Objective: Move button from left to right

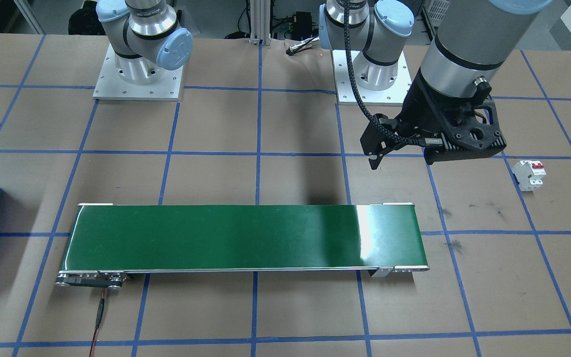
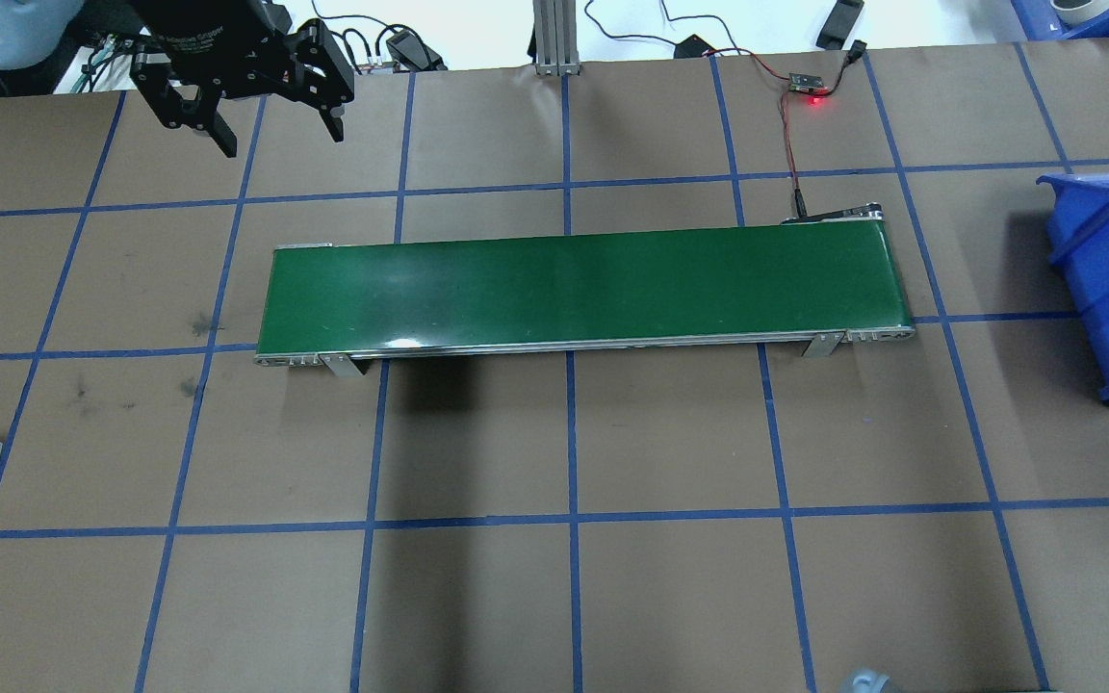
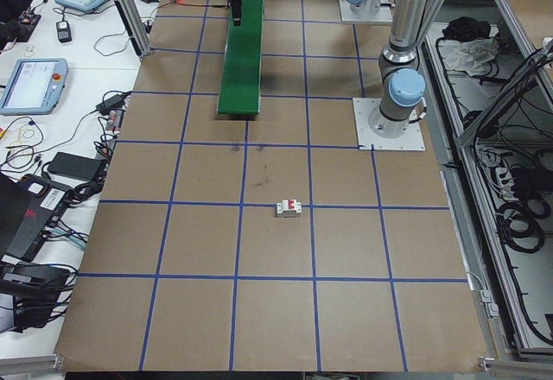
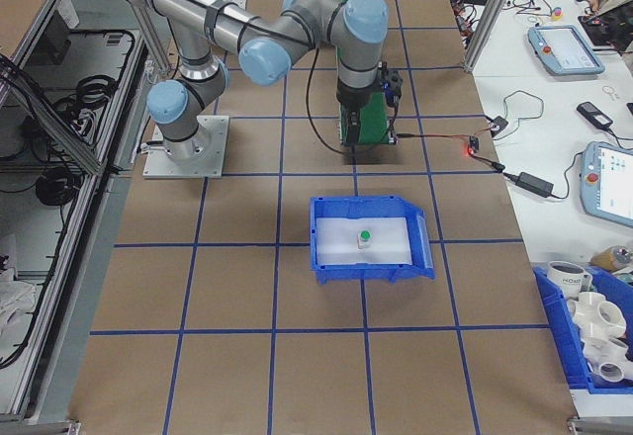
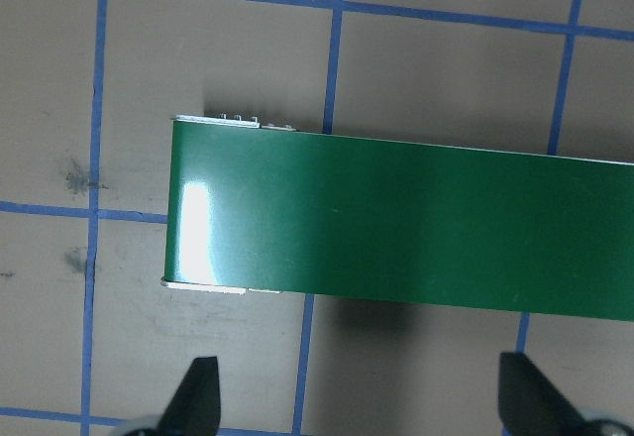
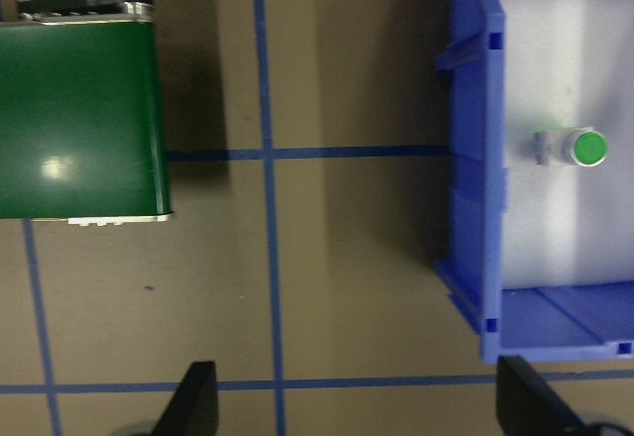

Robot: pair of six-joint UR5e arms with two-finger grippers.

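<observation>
The button [image 6: 578,148] sits in the bin [image 6: 472,258] (beyond the belt's [image 6: 79,119] right end).

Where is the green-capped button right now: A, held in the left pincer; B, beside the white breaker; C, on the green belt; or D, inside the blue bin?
D: the button lies inside the blue bin, apart from the green belt, with nothing gripping it.

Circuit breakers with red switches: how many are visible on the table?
1. The circuit breaker lies on the brown table, on the robot's left side, beyond the end of the green belt. None other shows.
</observation>
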